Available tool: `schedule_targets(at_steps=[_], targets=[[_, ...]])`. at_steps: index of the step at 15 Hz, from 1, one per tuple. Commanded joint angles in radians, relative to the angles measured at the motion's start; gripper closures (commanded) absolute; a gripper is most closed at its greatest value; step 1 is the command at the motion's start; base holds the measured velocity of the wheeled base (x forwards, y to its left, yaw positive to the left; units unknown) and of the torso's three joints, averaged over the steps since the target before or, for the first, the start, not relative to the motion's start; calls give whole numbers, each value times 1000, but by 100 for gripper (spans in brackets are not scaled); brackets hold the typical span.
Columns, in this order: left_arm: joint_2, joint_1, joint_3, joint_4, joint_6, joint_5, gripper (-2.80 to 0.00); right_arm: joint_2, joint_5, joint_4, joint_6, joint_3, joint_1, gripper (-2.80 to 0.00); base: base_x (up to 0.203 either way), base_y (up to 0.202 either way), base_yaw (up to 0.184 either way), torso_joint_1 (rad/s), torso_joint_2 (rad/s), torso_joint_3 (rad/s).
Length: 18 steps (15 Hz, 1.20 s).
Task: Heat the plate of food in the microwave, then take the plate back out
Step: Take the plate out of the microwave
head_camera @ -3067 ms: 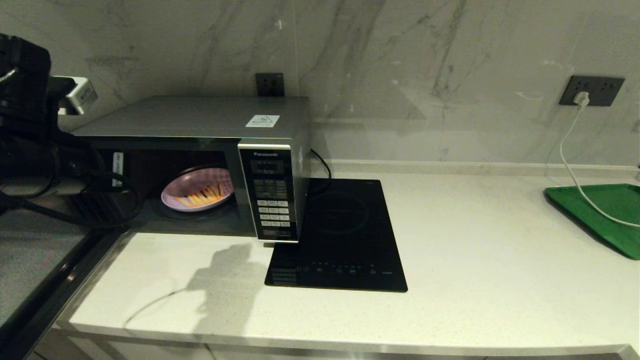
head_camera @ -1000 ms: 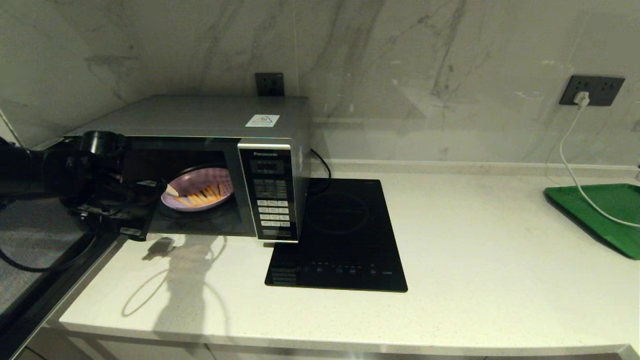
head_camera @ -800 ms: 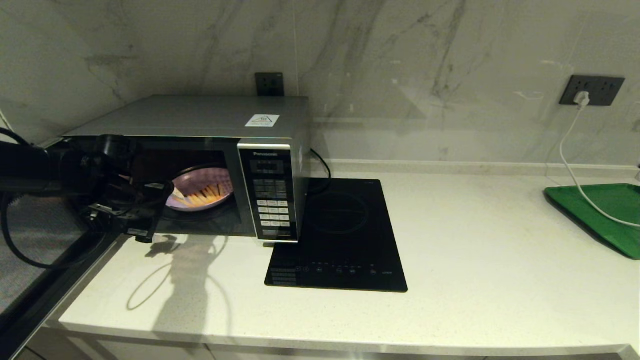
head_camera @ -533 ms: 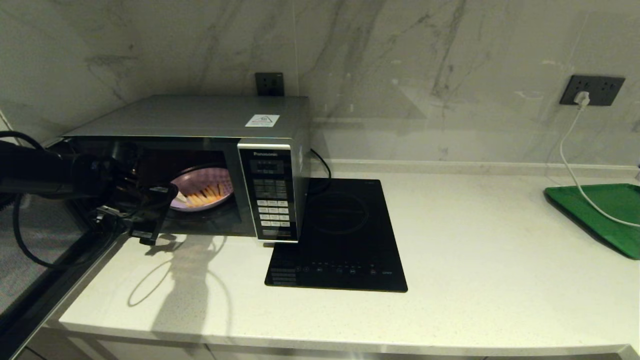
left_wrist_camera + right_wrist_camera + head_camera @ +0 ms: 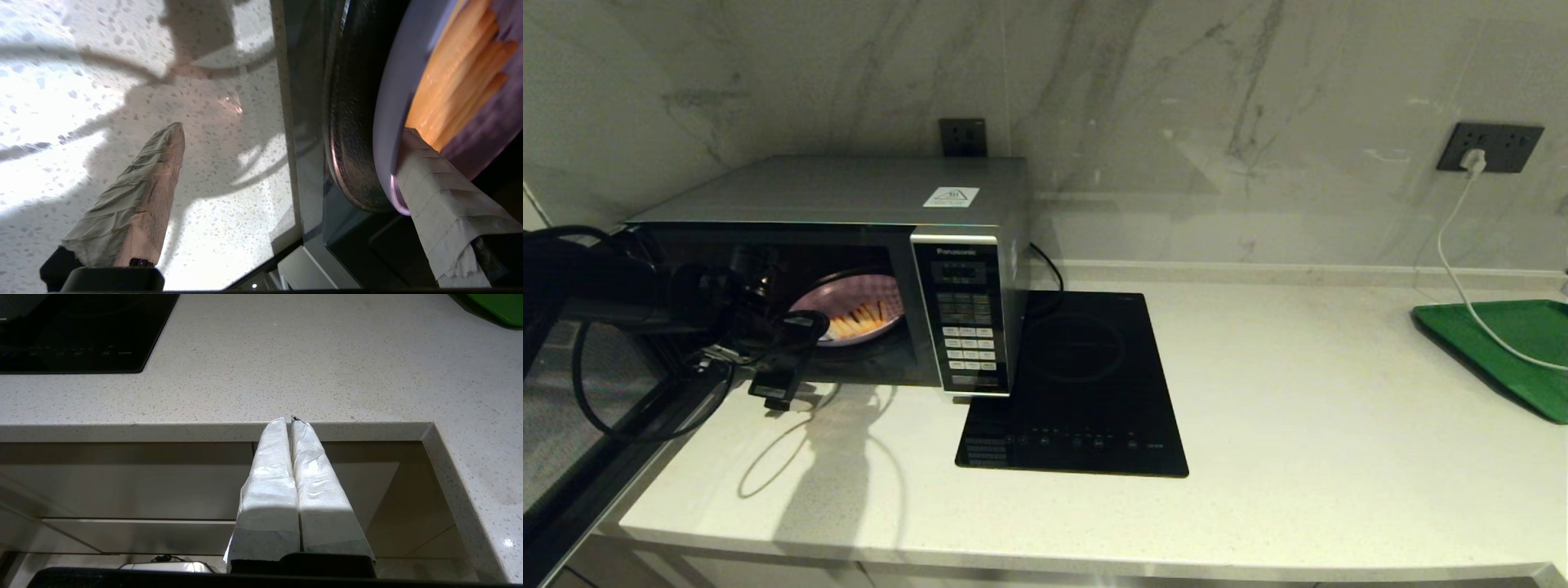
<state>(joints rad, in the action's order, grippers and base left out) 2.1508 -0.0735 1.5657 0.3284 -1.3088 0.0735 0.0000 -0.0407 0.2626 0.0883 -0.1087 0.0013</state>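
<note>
The pale speckled counter [image 5: 1298, 457] carries the microwave [image 5: 849, 196] at its back-left corner, its door swung open toward the robot's left so the lit cavity shows. A black induction hob [image 5: 1086, 392] lies just beside the microwave on the side of its keypad panel, and a green tray [image 5: 1503, 343] sits well apart from the microwave at the far end of the counter, with a white cable trailing over it. The left arm reaches in roughly level from the open-door side, black cables looping beneath it, and the left gripper [image 5: 796, 347] sits at the mouth of the cavity against the near edge of the plate of food [image 5: 866, 298], which rests on the glass turntable inside. The head view hides the fingers behind the wrist; the left wrist view shows them spread wide, one taped finger [image 5: 429, 175] lying on the plate's lilac rim right by the fries [image 5: 457, 85], the other [image 5: 143, 196] out over the counter in front of the microwave, so the plate is touched but not clamped. Only the right wrist view shows the right gripper [image 5: 291, 418]: parked higher than the counter, near its front edge, well apart from the microwave, its taped fingers pressed together and holding nothing.
</note>
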Motion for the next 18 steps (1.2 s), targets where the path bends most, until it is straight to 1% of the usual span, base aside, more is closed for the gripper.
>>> schedule_targets(at_steps=[1, 3, 14, 15, 18], targets=[[1, 5, -2, 13, -9, -1, -280, 0, 0, 1, 1, 0, 1, 0, 0, 0, 0, 0, 0, 0], [-4, 7, 0, 37, -9, -3, -280, 0, 0, 1, 1, 0, 0, 0, 0, 0, 0, 0, 0, 0], [-25, 7, 10, 38, -6, -1, -280, 0, 1, 1, 1, 0, 0, 0, 0, 0, 0, 0, 0, 0], [-23, 7, 10, 38, -4, -1, 0, 0, -1, 1, 1, 0, 0, 0, 0, 0, 0, 0, 0, 0], [-17, 7, 5, 38, -1, -1, 0, 0, 0, 1, 1, 0, 0, 0, 0, 0, 0, 0, 0, 0]])
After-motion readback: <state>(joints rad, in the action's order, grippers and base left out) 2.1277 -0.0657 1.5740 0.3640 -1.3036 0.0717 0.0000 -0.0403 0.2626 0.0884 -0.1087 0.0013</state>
